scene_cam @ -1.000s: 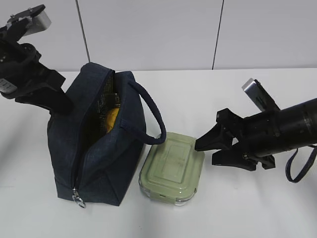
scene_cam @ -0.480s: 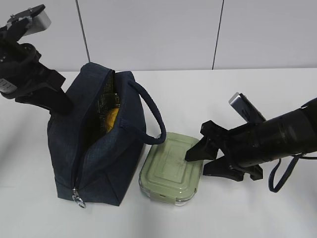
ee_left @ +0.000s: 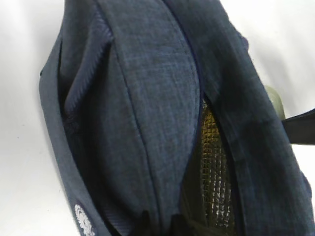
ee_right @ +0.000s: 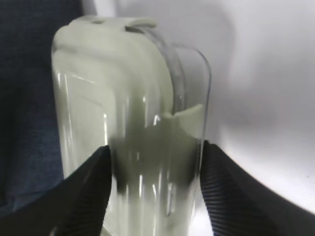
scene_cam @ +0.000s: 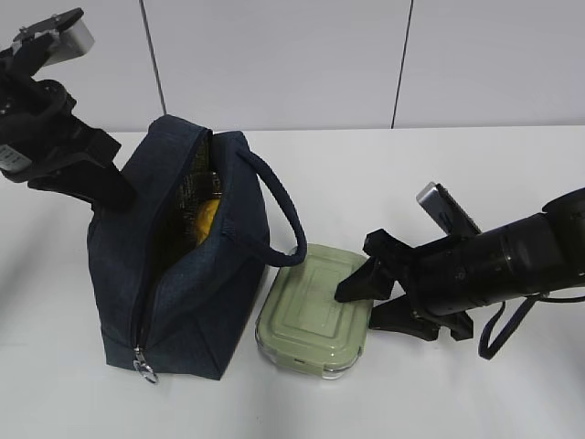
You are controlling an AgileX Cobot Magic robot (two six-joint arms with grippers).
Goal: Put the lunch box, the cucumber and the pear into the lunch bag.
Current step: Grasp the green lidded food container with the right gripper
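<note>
The navy lunch bag [scene_cam: 183,302] stands upright on the white table with its top open, showing foil lining [ee_left: 214,162]. The yellow pear [scene_cam: 206,219] shows inside it. The cucumber is hidden. My left gripper [scene_cam: 117,194] is shut on the bag's fabric rim at the back left [ee_left: 157,222] and holds the mouth open. The pale green lunch box [scene_cam: 306,315] lies flat beside the bag's right side. My right gripper [scene_cam: 355,309] is open with its jaws on either side of the box's right end [ee_right: 155,147], the box [ee_right: 128,98] between the fingers.
The bag's padded loop handle [scene_cam: 274,201] arches over toward the box. The metal zipper pull [scene_cam: 143,368] hangs at the bag's front bottom. A dark cable loop [scene_cam: 498,329] hangs under the right arm. A white wall stands behind the table.
My right gripper has moved left, from clear of the lunch box to straddling its right end. The left gripper, the bag and the box have not moved.
</note>
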